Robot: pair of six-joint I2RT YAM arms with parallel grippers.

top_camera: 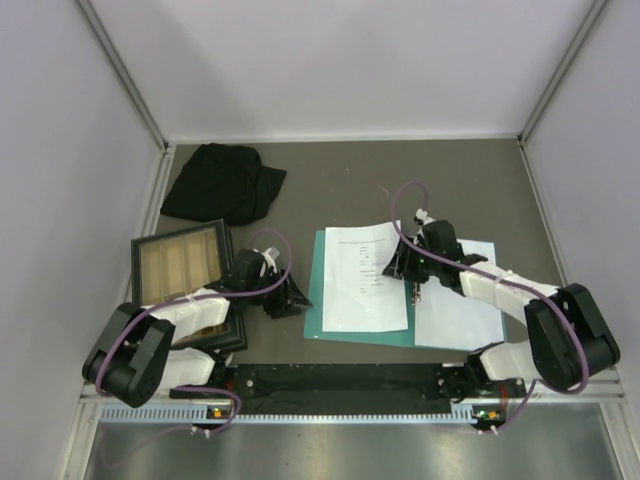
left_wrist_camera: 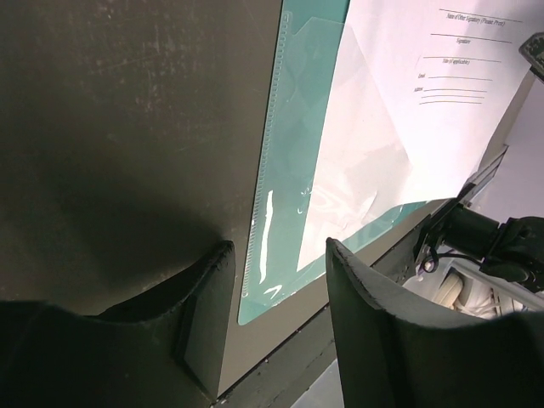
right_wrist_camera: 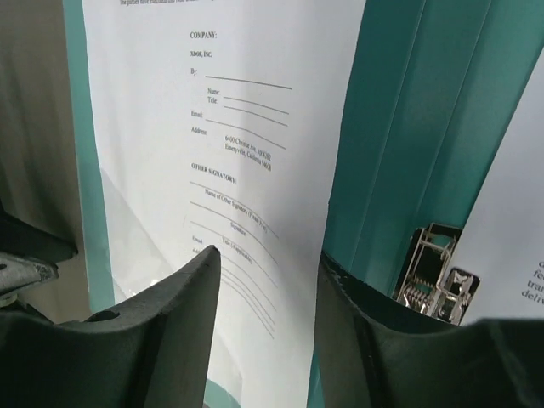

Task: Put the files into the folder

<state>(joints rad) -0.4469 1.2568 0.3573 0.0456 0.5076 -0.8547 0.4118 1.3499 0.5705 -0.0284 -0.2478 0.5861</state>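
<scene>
Dark curved fingers of the left claw (left_wrist_camera: 280, 255) filled the bottom of its wrist view, spread apart and gripping nothing. Just ahead of them, showing between the fingertips, lay the near corner of the folder (left_wrist_camera: 293, 153). It was teal-green and flat on the dark counter (left_wrist_camera: 127, 127), with a shiny transparent layer over its inner face. Behind this claw, on its outer left side, sat a dark-framed wooden tray (top_camera: 180, 260), partly hidden under the left arm. Farther beyond the tray lay a crumpled black cloth (top_camera: 225, 185). Neither touched the folder.

The right claw (right_wrist_camera: 269, 259) was only partly open and held nothing, poised over the folder's middle. Whether it touched the paper could not be told. Directly below and ahead of it lay one of the files (right_wrist_camera: 212, 153), a white sheet with lines of small black print. It rested on the folder's left half, with a teal border along its left edge. To this claw's right ran a bare teal strip with a crease. A silver metal clip (right_wrist_camera: 433, 272) sat just past the right finger, and beyond it lay loose white paper (right_wrist_camera: 518, 238) overlapping the folder's right side. The right arm crossed above that paper and hid part of it, so the number of sheets there could not be told.
</scene>
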